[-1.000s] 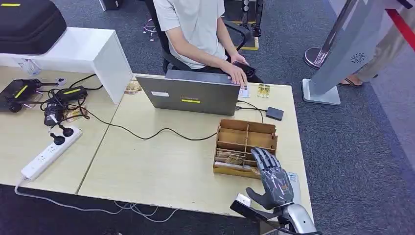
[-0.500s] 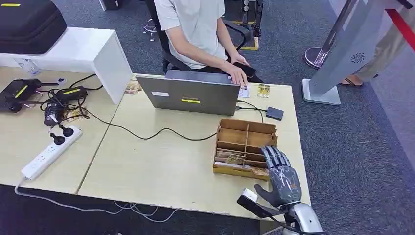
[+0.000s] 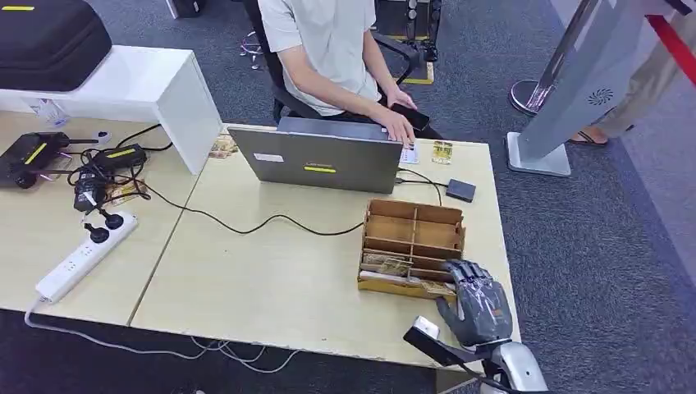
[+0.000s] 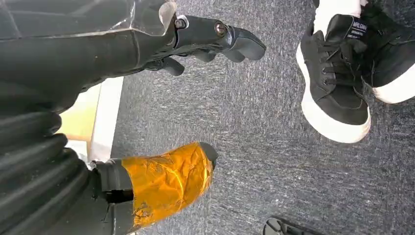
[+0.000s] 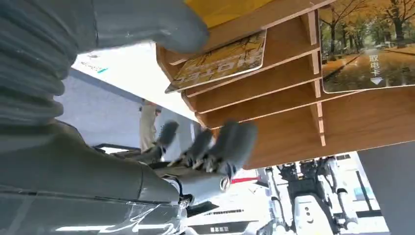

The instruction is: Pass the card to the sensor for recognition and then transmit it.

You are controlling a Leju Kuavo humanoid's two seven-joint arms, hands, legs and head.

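- the right hand hovers at the near right corner of the wooden card rack, fingers apart and half curled, holding nothing.
- in the right wrist view, a card printed with yellow autumn trees and large characters too angled to read lies in a rack slot; a second card reads "取电卡".
- the left hand hangs over grey carpet, its thumb wrapped in orange tape, fingers apart and empty.
- a black shoe carries a small dark label with white lettering, partly readable.
- a person sits behind the grey laptop.
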